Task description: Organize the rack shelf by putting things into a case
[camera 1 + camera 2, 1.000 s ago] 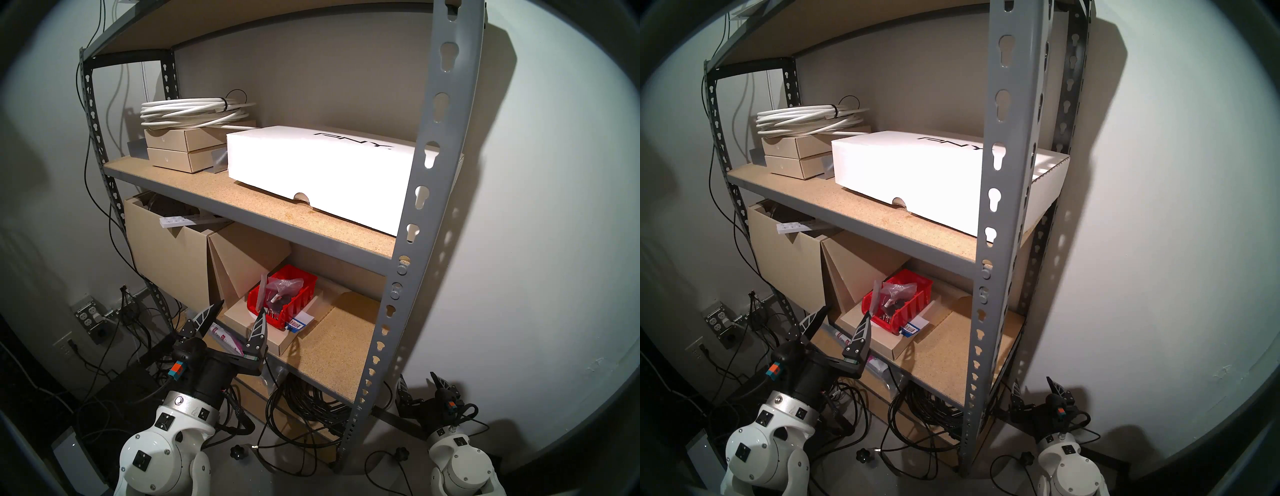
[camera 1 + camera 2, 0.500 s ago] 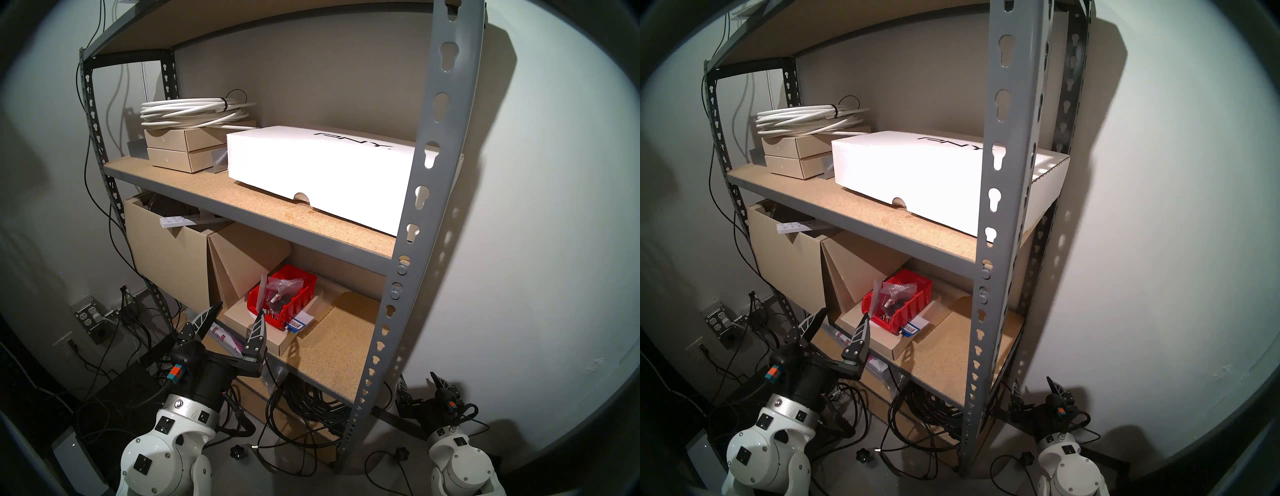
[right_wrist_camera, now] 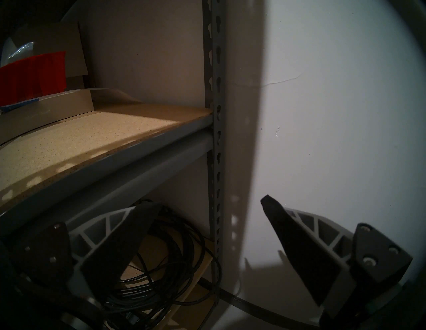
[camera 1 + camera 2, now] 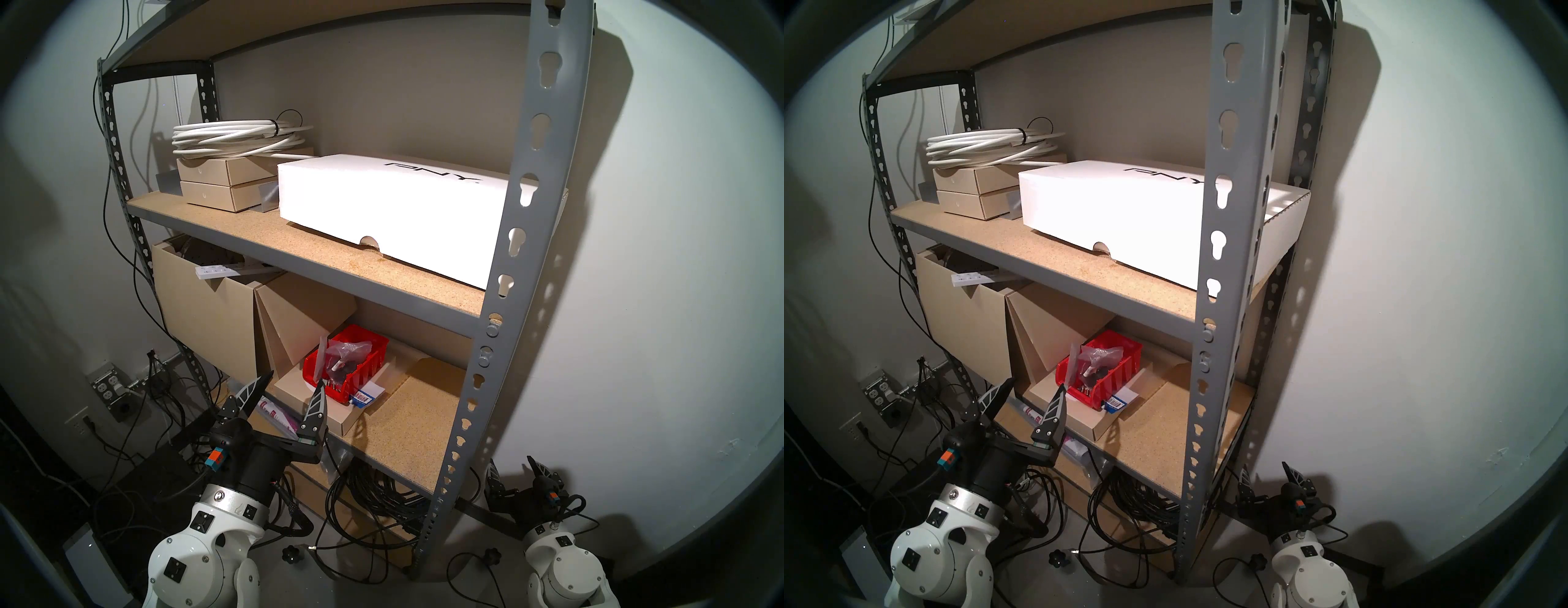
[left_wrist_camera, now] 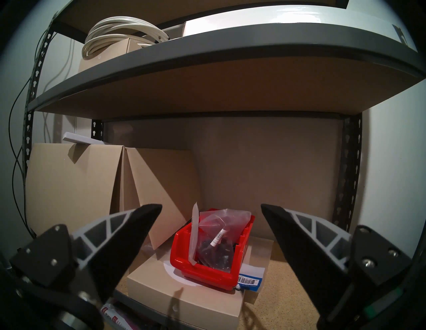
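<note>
The grey rack (image 4: pixel 522 237) has tan shelf boards. On its lower board (image 4: pixel 415 416) a red bin (image 4: pixel 367 373) sits on a flat tan box (image 4: pixel 297 388). Clear bags of black parts (image 4: pixel 350 350) fill the bin and stick out above its rim, as the left wrist view (image 5: pixel 221 228) also shows. My left gripper (image 4: pixel 293 380) is open and empty, just in front of the shelf edge, near and left of the bin (image 5: pixel 207 272). My right gripper (image 4: pixel 511 460) is open and empty, low beside the rack's right upright.
A blue-and-white barcode card (image 4: pixel 365 397) lies under the bin's front. A white and pink packet (image 4: pixel 278 414) lies at the shelf edge between my left fingers. Tall cardboard boxes (image 4: pixel 212 318) stand at the left. A white PNY box (image 4: pixel 390 204) is above. Black cables (image 4: pixel 377 496) lie below.
My left gripper has sunk back very slightly. Nothing else has moved.
</note>
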### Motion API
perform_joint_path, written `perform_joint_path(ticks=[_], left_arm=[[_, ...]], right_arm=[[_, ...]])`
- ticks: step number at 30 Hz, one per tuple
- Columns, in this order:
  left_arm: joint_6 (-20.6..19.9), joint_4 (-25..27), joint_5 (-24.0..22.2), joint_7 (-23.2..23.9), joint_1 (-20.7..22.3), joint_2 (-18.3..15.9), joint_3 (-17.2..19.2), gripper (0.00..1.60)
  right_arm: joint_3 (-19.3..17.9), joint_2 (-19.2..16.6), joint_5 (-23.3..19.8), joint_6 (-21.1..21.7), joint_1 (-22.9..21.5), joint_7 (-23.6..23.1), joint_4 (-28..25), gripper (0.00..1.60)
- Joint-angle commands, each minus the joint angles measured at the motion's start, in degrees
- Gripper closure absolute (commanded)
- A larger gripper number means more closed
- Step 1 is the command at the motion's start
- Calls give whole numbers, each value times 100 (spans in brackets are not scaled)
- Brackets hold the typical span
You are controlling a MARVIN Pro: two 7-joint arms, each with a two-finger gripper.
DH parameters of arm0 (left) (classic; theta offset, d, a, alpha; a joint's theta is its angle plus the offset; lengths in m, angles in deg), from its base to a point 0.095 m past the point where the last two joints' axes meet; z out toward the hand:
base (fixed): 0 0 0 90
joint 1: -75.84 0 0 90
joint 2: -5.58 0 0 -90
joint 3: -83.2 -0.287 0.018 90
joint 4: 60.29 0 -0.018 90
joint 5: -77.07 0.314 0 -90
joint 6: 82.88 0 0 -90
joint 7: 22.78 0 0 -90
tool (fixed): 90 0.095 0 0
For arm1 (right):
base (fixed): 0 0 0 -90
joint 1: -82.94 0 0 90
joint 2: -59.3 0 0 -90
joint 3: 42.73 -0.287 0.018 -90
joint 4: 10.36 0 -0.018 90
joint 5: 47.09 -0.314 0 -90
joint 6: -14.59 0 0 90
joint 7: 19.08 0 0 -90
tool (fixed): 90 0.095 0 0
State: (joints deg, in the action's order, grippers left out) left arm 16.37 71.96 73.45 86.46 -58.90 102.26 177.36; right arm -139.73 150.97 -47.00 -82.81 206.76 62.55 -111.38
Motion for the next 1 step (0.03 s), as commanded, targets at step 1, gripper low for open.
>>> perform_joint_path(ticks=[1], left_arm=[[61,101,9,8,18,-12,11,0]], right_arm=[[0,4,-3,-10,-4,3,-112,0]])
